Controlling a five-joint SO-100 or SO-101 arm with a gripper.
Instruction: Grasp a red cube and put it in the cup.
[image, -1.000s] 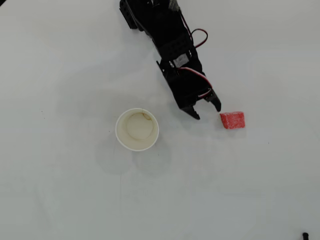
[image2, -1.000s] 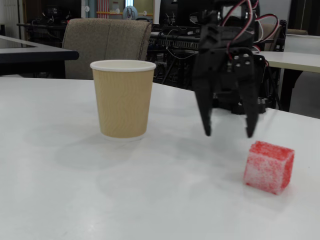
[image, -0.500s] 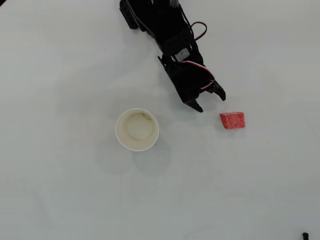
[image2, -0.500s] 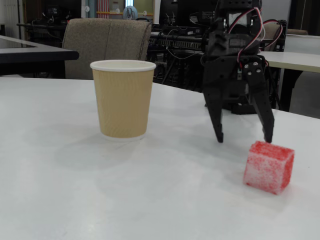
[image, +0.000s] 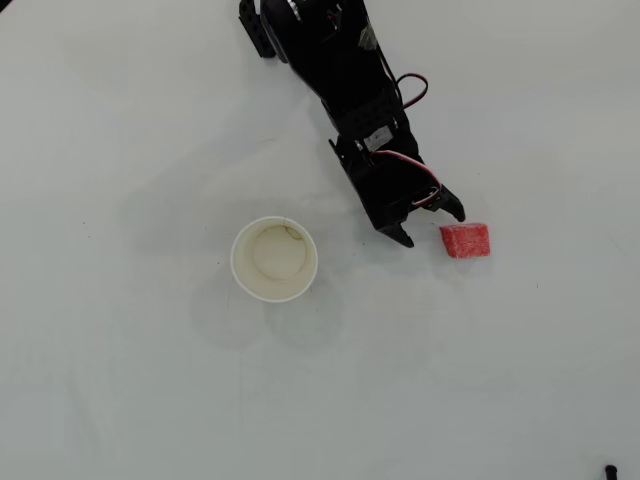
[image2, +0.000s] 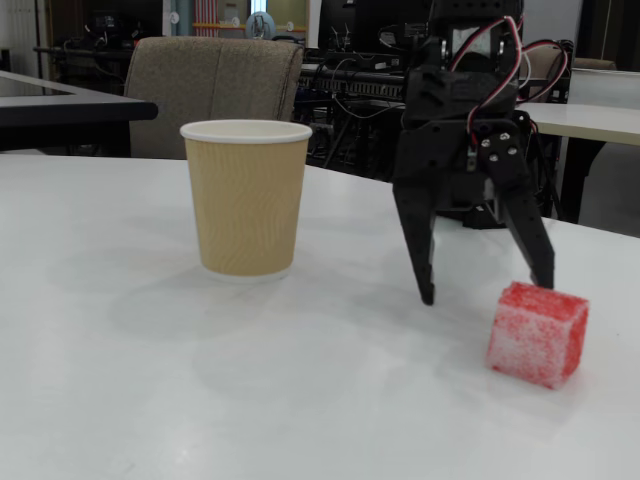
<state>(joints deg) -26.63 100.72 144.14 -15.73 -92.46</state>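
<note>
The red cube (image: 465, 241) (image2: 536, 333) is a small speckled red-pink block lying on the white table, right of the cup in both views. The cup (image: 274, 259) (image2: 246, 196) stands upright; from above it is a white ring with a cream inside, from the side its wall is tan. My black gripper (image: 434, 226) (image2: 485, 291) is open and hangs low over the table just left of the cube. One fingertip (image: 457, 212) sits at the cube's upper left corner, the other (image: 404, 238) lies well left of it. Nothing is between the fingers.
The arm (image: 330, 60) reaches in from the top of the overhead view. Behind the table the fixed view shows a chair (image2: 215, 90), other desks and cables. A small dark object (image: 610, 470) lies at the overhead view's bottom right corner.
Over the last second the gripper swung right and down toward the cube and spread its fingers wider. Cube and cup have not moved.
</note>
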